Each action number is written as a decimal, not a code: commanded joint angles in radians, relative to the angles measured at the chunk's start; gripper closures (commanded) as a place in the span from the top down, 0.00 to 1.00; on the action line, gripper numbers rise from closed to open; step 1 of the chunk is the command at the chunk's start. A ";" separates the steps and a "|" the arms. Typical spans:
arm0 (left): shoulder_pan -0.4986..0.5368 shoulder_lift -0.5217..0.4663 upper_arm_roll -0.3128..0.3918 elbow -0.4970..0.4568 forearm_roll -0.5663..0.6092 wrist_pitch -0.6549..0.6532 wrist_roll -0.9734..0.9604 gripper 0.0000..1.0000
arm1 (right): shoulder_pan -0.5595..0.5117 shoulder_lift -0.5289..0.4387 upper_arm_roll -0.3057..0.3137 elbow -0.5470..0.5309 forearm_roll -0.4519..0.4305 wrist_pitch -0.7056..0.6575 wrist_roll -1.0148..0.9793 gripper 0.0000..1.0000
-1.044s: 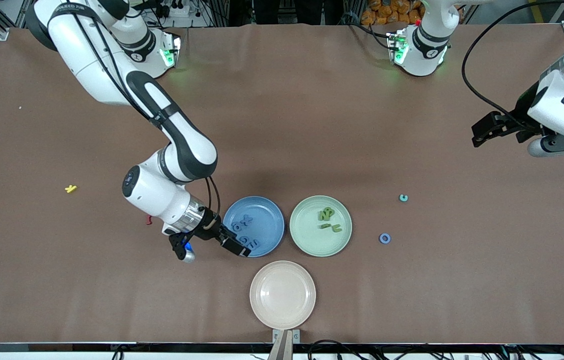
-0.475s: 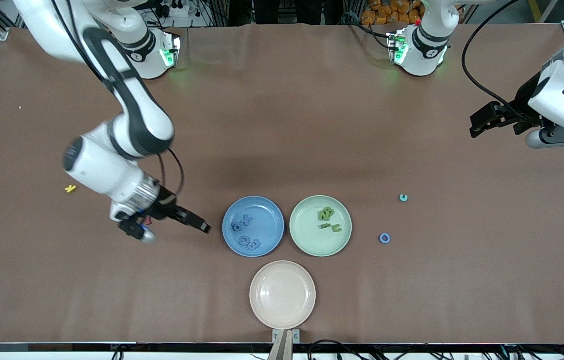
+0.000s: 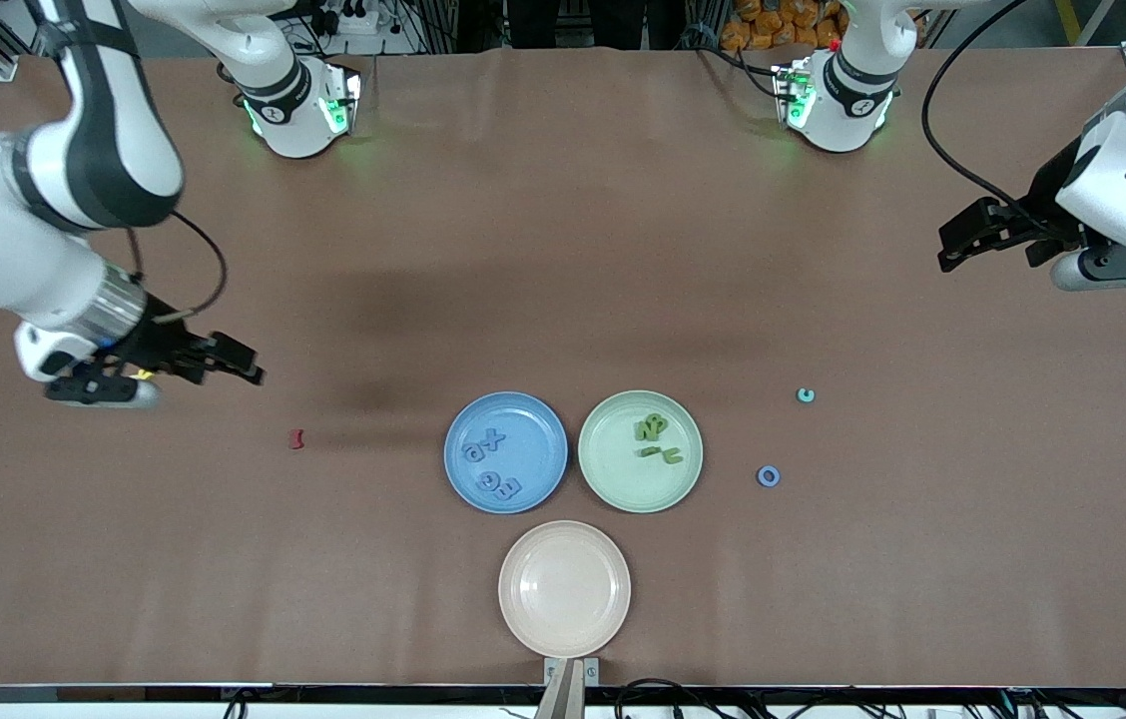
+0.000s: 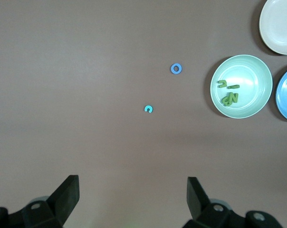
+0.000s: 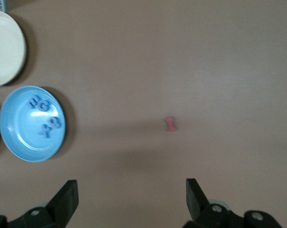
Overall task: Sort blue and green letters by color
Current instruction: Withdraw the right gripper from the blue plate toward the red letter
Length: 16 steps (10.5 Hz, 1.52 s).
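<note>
Blue letters [image 3: 491,461] on blue plate [image 3: 543,429], green letters [image 3: 656,439] on green plate [image 3: 613,479]. Left tool [image 3: 962,248] and right tool [image 3: 229,358] released, empty, over bench [image 3: 563,250].

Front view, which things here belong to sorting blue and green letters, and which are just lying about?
Job:
blue letters in blue plate
green letters in green plate
loose blue ring letter

Lying about:
dark red letter
teal letter
cream plate

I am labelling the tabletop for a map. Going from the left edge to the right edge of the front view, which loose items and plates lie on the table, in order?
dark red letter → blue plate → green plate → blue ring letter → teal letter. The beige plate overlaps both coloured plates sideways, so it is left out.
</note>
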 commanded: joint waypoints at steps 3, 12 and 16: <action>0.009 -0.025 0.020 0.005 -0.024 -0.005 0.030 1.00 | -0.050 -0.141 -0.024 0.104 -0.216 -0.314 -0.050 1.00; 0.015 0.014 0.056 0.082 -0.011 -0.004 0.118 1.00 | -0.036 -0.130 -0.009 0.273 -0.238 -0.507 -0.050 1.00; -0.005 0.009 0.042 0.082 0.108 -0.008 0.117 1.00 | -0.024 -0.134 0.021 0.311 -0.250 -0.503 -0.013 1.00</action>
